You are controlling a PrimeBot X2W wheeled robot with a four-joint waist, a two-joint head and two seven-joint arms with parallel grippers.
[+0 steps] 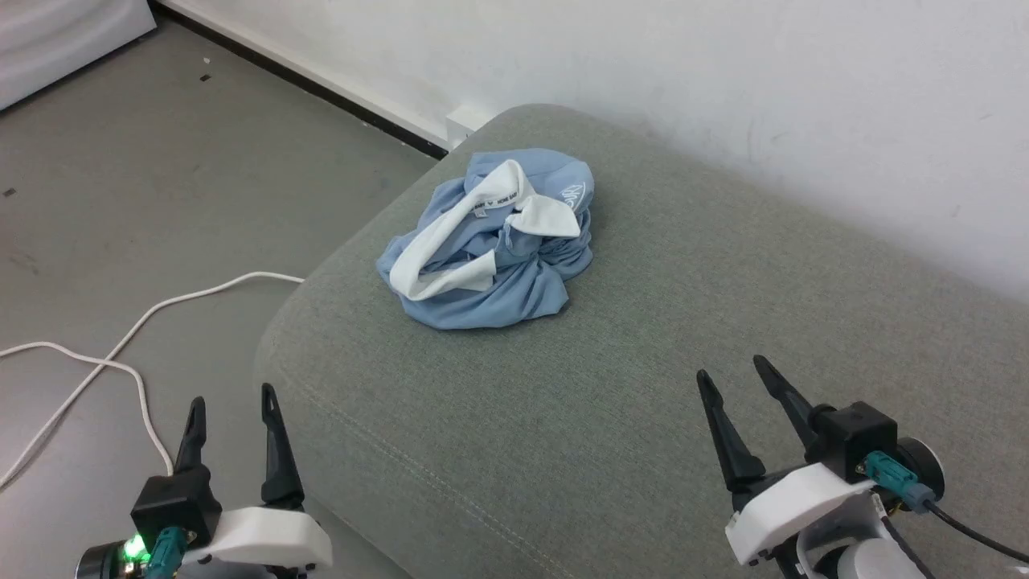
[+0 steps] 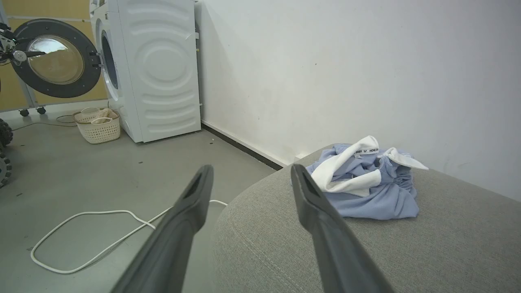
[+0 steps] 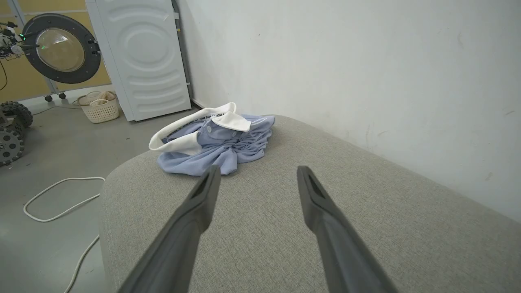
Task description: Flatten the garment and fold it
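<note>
The garment (image 1: 490, 241), a light blue polo shirt with a white collar, lies crumpled in a heap near the far left end of a grey-green cushioned seat (image 1: 643, 386). It also appears in the left wrist view (image 2: 366, 183) and the right wrist view (image 3: 215, 142). My left gripper (image 1: 229, 398) hangs open at the lower left, off the seat's left edge, well short of the shirt. At the lower right my right gripper (image 1: 730, 366) stands open above the seat, empty. Both pairs of fingers (image 2: 195, 203) (image 3: 207, 191) point toward the shirt with nothing between them.
A white cable (image 1: 120, 346) loops over the grey floor left of the seat. A white wall (image 1: 723, 96) runs close behind the seat. Farther off stand a white washing machine (image 2: 154, 69) with its round door (image 2: 55, 59) open and a pale laundry basket (image 2: 97, 126).
</note>
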